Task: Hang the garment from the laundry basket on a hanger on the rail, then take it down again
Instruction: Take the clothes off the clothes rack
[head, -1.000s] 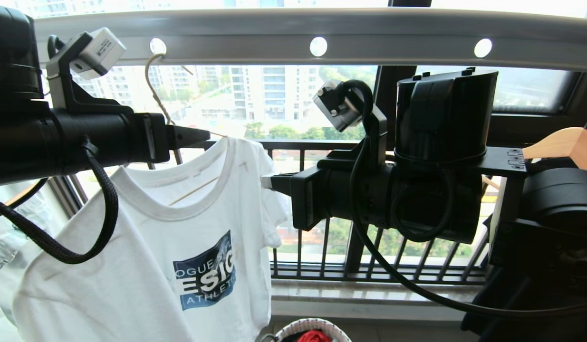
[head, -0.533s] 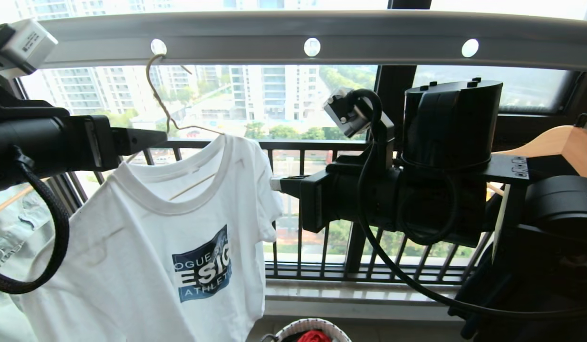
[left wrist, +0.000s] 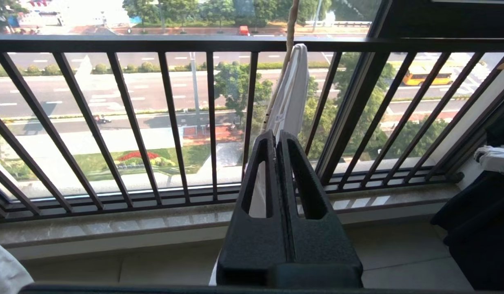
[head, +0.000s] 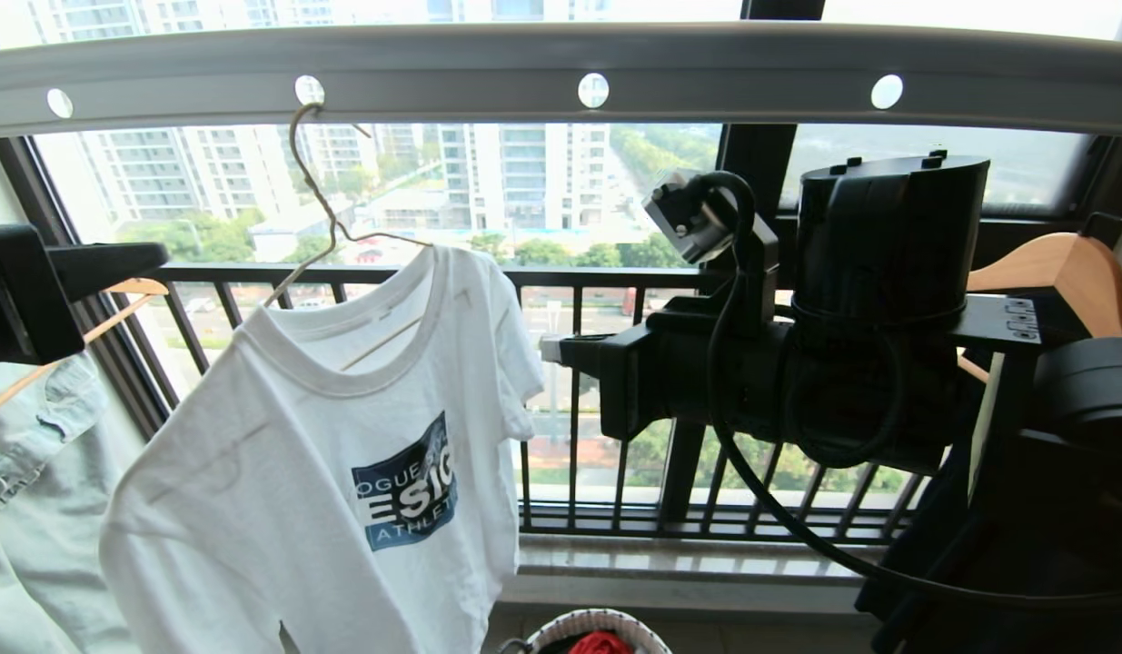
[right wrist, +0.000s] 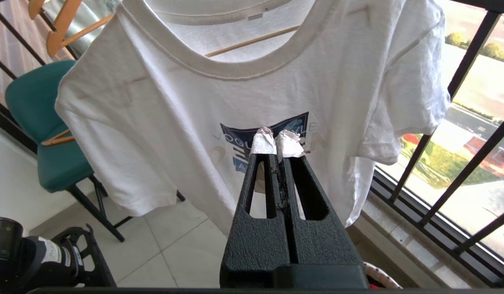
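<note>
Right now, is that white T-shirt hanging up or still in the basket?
Hanging up. The white T-shirt sits on the wire hanger, whose hook is through a hole in the grey rail. Neither gripper holds it.

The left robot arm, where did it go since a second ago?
The left gripper pulled back from the thin beige wire hanger toward the left edge of the head view, and its fingers are now shut on nothing. The white logo T-shirt stays hanging from the grey holed rail. The right gripper stays shut beside its sleeve.

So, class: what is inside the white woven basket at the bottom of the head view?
In the laundry basket, a red cloth shows above something dark. The rest of the contents cannot be seen, because the picture's lower edge cuts the basket off.
</note>
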You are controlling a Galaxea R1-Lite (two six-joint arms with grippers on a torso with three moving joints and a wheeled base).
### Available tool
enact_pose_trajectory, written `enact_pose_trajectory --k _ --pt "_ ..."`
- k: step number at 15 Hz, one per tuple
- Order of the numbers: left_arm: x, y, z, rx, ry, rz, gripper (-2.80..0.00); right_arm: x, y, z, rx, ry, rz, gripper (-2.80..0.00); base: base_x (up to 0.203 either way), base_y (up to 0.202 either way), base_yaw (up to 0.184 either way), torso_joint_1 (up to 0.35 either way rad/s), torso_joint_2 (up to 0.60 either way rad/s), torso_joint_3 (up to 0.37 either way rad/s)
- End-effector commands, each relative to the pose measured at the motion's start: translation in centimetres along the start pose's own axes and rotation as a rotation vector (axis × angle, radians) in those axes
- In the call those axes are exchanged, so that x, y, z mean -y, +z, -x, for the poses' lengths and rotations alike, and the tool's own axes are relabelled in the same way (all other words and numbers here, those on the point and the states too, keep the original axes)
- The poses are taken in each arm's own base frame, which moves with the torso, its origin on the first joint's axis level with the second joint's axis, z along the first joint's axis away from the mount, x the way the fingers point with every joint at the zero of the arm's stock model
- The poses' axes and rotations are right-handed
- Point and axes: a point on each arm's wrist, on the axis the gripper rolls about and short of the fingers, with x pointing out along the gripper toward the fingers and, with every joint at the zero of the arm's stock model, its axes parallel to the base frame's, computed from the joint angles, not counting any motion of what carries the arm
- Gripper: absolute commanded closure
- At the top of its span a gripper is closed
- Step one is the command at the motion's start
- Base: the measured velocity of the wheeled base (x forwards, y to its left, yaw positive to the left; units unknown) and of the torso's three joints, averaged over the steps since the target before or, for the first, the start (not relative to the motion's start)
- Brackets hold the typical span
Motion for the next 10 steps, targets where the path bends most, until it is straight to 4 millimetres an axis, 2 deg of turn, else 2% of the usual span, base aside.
enact_pose_trajectory --k 1,3,6,10 --pt "-0.1 -0.3 3.0 0.056 -0.009 0.001 0.00 0.6 -0.1 1.4 0.005 -0.051 -0.004 0.00 0.000 0.000 0.000 0.000 0.00 0.000" --pt "-0.1 -1.0 4.5 0.072 -0.055 0.000 0.00 1.4 0.0 3.2 0.019 -0.097 -0.008 0.00 0.000 0.000 0.000 0.000 0.00 0.000" --pt "0.0 -2.4 7.2 0.100 -0.162 -0.002 0.00 2.5 0.3 7.2 0.056 -0.185 0.026 0.00 0.000 0.000 0.000 0.000 0.00 0.000" --pt "-0.3 -3.9 10.2 0.163 -0.162 -0.005 0.00 3.9 1.3 15.4 0.151 -0.375 0.046 0.00 0.000 0.000 0.000 0.000 0.00 0.000"
